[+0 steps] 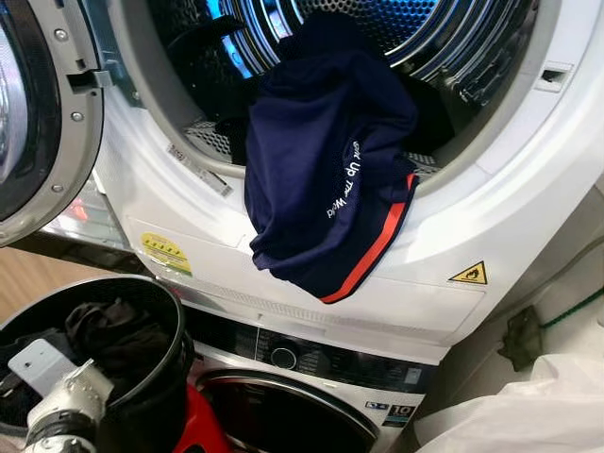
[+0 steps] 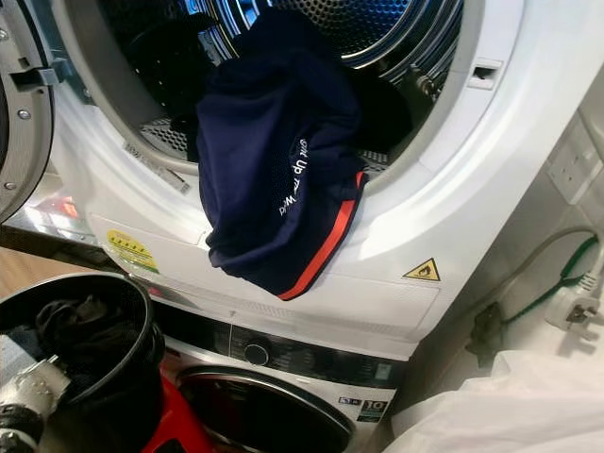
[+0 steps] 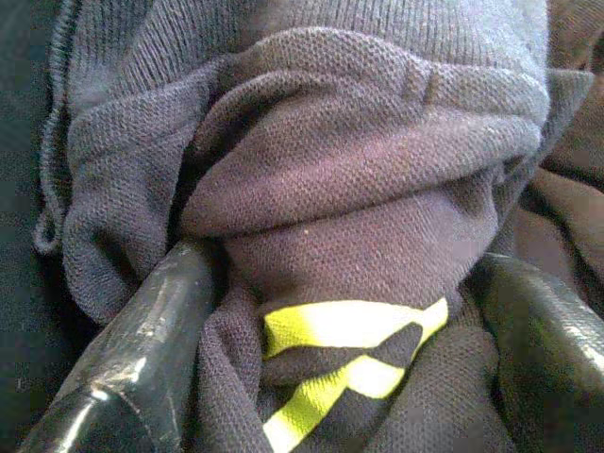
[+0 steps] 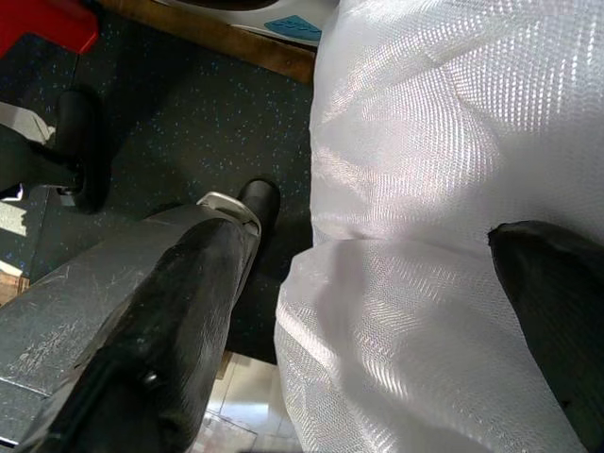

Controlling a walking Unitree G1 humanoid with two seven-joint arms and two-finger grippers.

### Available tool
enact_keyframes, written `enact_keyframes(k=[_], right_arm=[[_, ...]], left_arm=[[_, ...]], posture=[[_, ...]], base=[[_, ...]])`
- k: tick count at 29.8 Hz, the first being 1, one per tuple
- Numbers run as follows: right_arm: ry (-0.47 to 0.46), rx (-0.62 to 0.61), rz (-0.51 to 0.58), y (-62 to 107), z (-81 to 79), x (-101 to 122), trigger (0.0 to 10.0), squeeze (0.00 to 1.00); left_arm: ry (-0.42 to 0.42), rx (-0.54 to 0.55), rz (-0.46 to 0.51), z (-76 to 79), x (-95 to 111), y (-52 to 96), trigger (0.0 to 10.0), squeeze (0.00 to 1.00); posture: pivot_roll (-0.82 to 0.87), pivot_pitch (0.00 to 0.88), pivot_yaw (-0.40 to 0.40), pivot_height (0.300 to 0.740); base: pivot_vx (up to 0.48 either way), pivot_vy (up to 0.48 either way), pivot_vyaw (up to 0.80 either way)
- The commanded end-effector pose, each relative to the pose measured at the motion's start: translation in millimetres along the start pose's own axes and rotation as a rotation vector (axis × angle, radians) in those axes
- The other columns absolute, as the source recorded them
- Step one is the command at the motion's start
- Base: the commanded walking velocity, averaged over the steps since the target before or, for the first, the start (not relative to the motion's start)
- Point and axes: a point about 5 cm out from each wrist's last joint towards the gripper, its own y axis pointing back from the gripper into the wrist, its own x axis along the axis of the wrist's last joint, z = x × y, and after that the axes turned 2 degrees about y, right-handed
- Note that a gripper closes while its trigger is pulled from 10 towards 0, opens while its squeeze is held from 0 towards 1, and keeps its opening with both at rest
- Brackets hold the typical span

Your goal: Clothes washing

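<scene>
Hanging over the dryer (image 1: 528,179) door rim, I see the navy shirt (image 1: 326,179). My left tool (image 3: 349,368) is down in the black bucket (image 1: 165,311), open around dark clothes (image 3: 359,189). My right tool (image 4: 377,359) sits spread apart against a white sack (image 4: 453,142).

The left tool (image 3: 344,377) sits deep in dark purple-grey clothes (image 3: 359,179). Its two black fingers (image 3: 142,349) stand apart, a bunched fold of knit cloth lying between them. A yellow stripe (image 3: 340,354) crosses the cloth in that gap.
</scene>
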Motion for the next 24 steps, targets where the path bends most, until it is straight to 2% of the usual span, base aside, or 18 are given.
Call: enact_keyframes(k=[1,5,24], right_arm=[[0.002,-0.023,-0.004,1.6,6.7,-3,10.0,0.00],[-0.015,-0.035,-0.015,2.9,10.5,-9,10.0,0.00],[-0.012,-0.034,-0.019,2.8,9.4,-11,10.0,0.00]], left_arm=[[0.004,0.001,-0.063,2.2,-16,0.8,0.0,0.00],[0.037,0.011,-0.089,0.3,-23,0.3,0.0,0.00],[0.043,0.020,-0.094,-4.2,-32,-2.4,0.0,0.00]], posture=[[0.06,0.000,-0.070,0.740],[0.04,0.000,-0.064,0.740],[0.03,0.000,-0.054,0.740]], base=[[0.000,0.000,0.00],[0.000,0.000,0.00],[0.000,0.000,0.00]])
